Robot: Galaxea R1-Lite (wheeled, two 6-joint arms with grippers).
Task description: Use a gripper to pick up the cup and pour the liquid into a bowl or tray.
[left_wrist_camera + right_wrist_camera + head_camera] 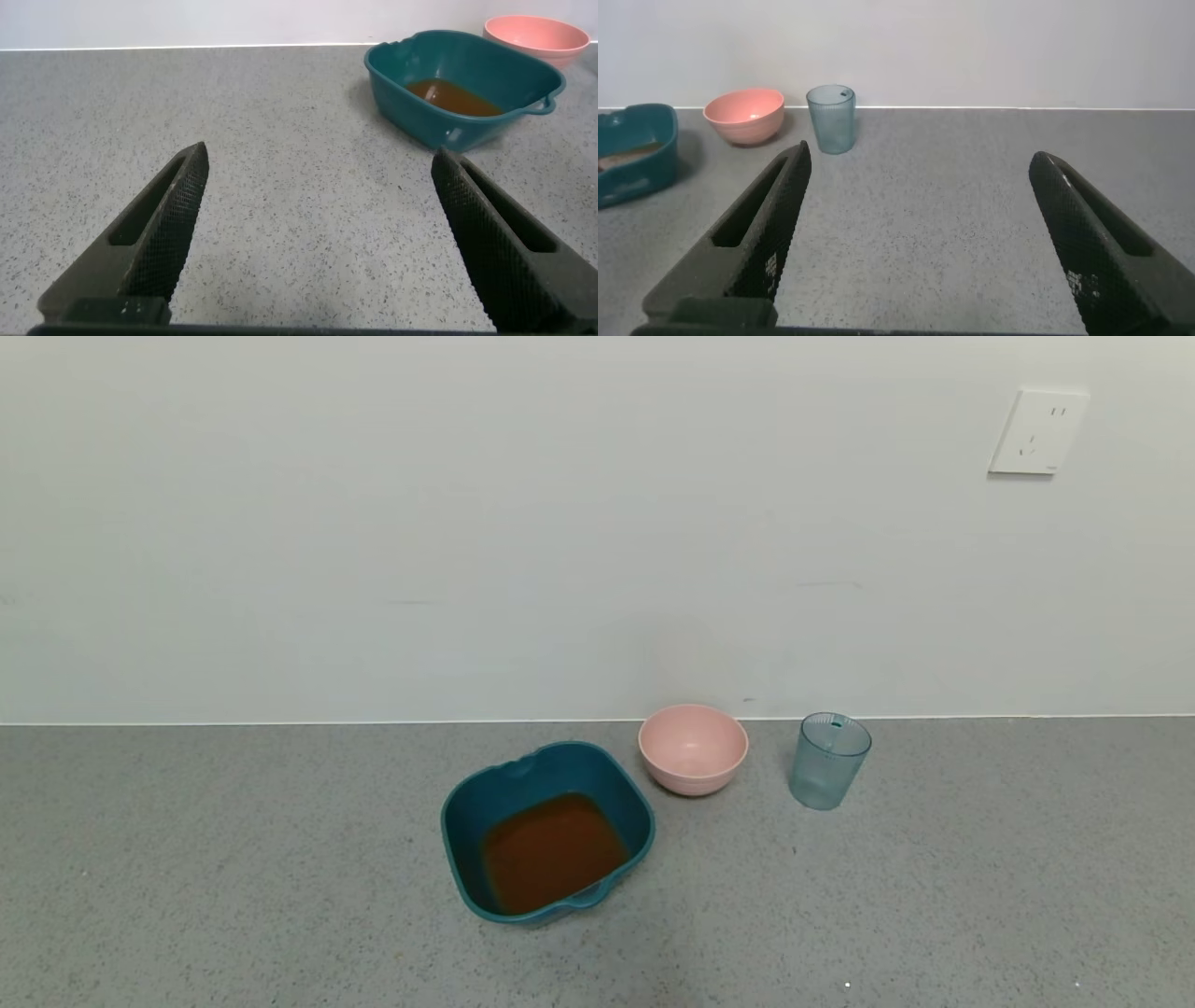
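Observation:
The translucent blue-grey ribbed cup (pixel 829 761) stands upright on the grey counter near the wall, right of the pink bowl, and looks empty; it also shows in the right wrist view (pixel 831 119). The dark teal basin (pixel 467 821) sits left of centre and holds reddish-brown liquid (pixel 553 851); the left wrist view shows the basin (pixel 402 79) and the liquid (pixel 453 96) too. Neither arm shows in the head view. My left gripper (pixel 320 161) is open and empty, well short of the basin. My right gripper (pixel 920 159) is open and empty, far from the cup.
A round pink bowl (pixel 693 749) stands between basin and cup, empty. A white wall with a socket (pixel 1037 431) rises right behind the objects. Bare grey counter (pixel 233 859) spreads to both sides and in front.

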